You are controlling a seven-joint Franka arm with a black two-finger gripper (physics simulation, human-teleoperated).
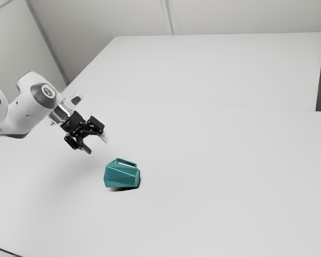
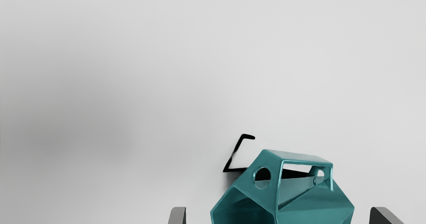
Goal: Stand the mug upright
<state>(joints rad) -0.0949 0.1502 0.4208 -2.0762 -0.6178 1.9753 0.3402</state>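
Tabletop [image 1: 230,160], flat and white, surrounded the teal faceted mug [image 1: 122,176], cropped in the wrist view. Black two-finger gripper [image 1: 96,145] hung empty, wide open.

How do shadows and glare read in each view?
Exterior view: pale, even light; narrow black shadow under the mug; faint diffuse shading on the table near the arm. Wrist view: hard, angular black shape beside the mug, likely its shadow; broad soft grey patch on the table; thin bright highlights along the mug's edges; no blown-out glare on it.
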